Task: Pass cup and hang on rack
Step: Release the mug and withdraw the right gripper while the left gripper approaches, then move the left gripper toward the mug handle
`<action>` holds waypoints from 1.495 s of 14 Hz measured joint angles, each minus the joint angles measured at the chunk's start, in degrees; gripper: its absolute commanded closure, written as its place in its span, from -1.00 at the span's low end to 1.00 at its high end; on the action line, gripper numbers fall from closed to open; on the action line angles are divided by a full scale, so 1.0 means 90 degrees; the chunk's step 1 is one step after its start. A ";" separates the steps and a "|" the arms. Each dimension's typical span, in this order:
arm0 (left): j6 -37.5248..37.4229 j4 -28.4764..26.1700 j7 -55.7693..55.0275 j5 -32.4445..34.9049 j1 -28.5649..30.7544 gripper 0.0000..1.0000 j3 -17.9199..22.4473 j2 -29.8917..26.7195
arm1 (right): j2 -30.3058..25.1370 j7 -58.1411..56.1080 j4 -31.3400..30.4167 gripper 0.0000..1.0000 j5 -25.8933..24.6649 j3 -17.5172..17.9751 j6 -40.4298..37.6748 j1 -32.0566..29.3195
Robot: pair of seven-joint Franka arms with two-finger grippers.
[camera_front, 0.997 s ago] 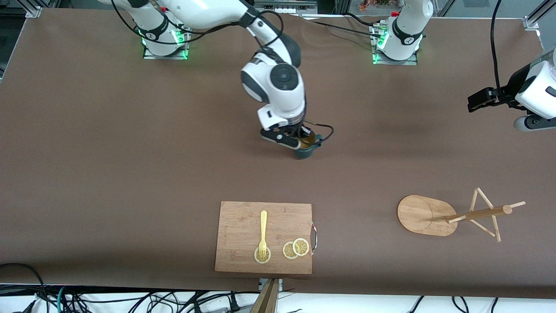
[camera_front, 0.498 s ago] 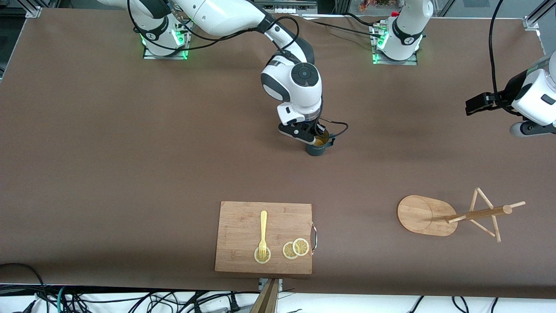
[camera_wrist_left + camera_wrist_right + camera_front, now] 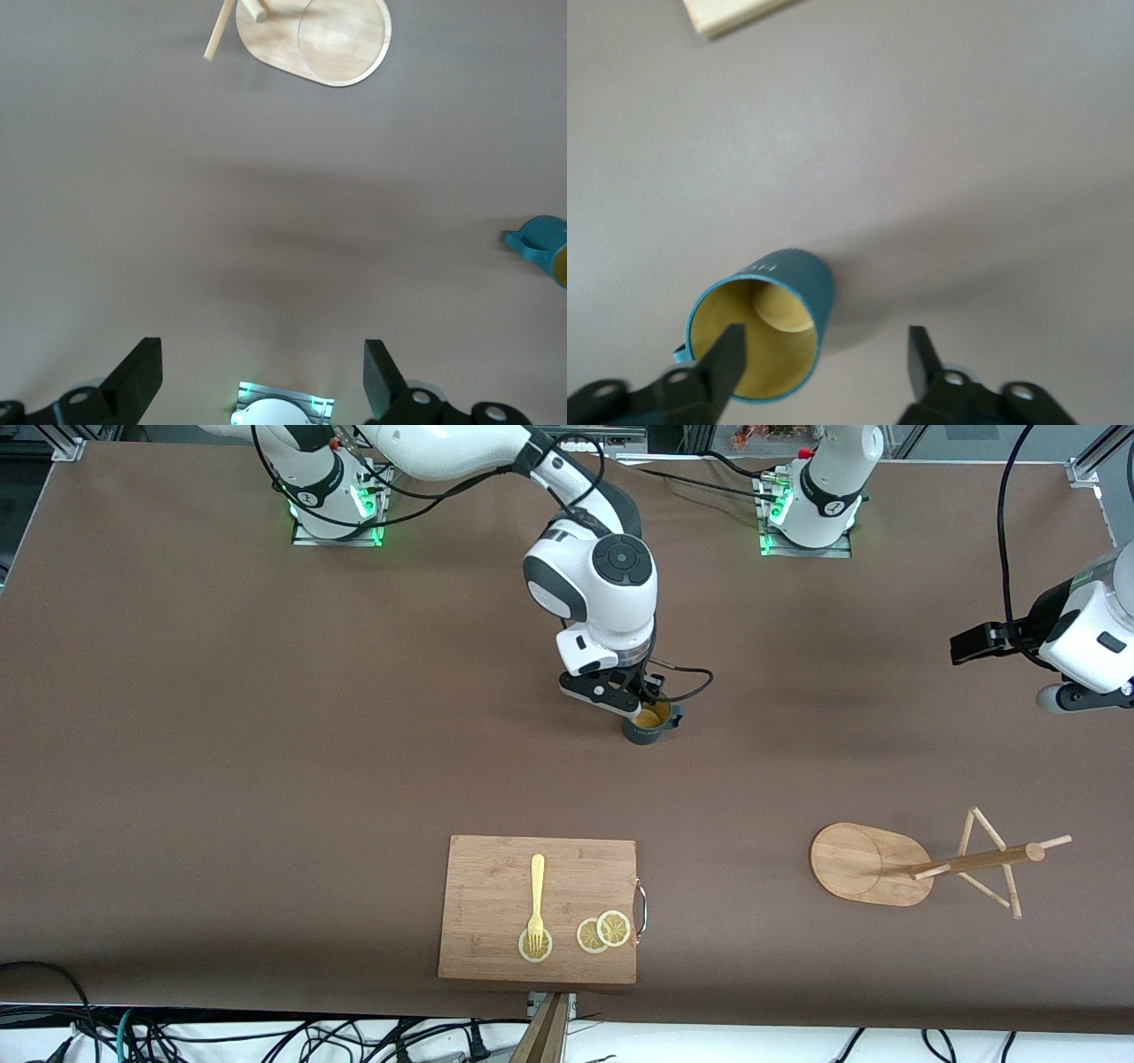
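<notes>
The cup (image 3: 645, 728) is a small, round-walled teal mug with a glossy yellowish inside and a stubby side handle. It stands upright on the matte brown worktop (image 3: 266, 735) near the middle, at about one o'clock from the cutting board (image 3: 496, 895) in the front view. The right end effector (image 3: 826, 332) hangs just over it with its flat black fingers spread and nothing clamped. The right wrist view shows one finger (image 3: 713, 367) over the cup's rim and the other over bare worktop. The front view cannot settle that, since the wrist covers the fingers. The left end effector (image 3: 261, 345) waits up in the air over the left arm's end of the worktop, fingers wide apart and empty. The rack (image 3: 966, 861), pale smooth wood with an oval base, a round post and thin pegs, sits at about four o'clock from the cup, well apart from it. Bare worktop lies between them. The rectangular board lies near the edge closest to the front camera and carries a yellow fork (image 3: 536, 899) and lemon slices (image 3: 602, 932). The left wrist view catches only the cup's handle side at its frame edge.
</notes>
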 measured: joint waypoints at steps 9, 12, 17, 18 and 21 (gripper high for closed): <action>-0.0343 -0.0001 -0.0006 0.0033 -0.0527 -1.00 -0.0186 0.0179 | -0.1906 -0.3663 0.0053 -1.00 0.0375 -0.0055 -0.3139 -0.2236; -0.0383 -0.0013 0.0000 -0.0062 -0.0694 -1.00 -0.0206 0.0388 | -0.2353 -0.4835 -0.0253 -1.00 0.0477 -0.0205 -0.3487 -0.2923; -0.0415 -0.0123 0.0013 -0.0639 -0.0664 -1.00 -0.0231 0.0815 | -0.3146 -0.7649 -0.1791 -1.00 0.0803 -0.1769 -0.2813 -0.3042; -0.0416 -0.0161 0.0015 -0.0665 -0.0667 -1.00 -0.0299 0.0843 | -0.3204 -0.8087 -0.1966 -1.00 0.0826 -0.2038 -0.2773 -0.3053; -0.0387 -0.0183 0.0014 -0.0670 -0.0757 -1.00 -0.0503 0.0842 | -0.3301 -0.9392 -0.2228 -1.00 0.0851 -0.2654 -0.2681 -0.3155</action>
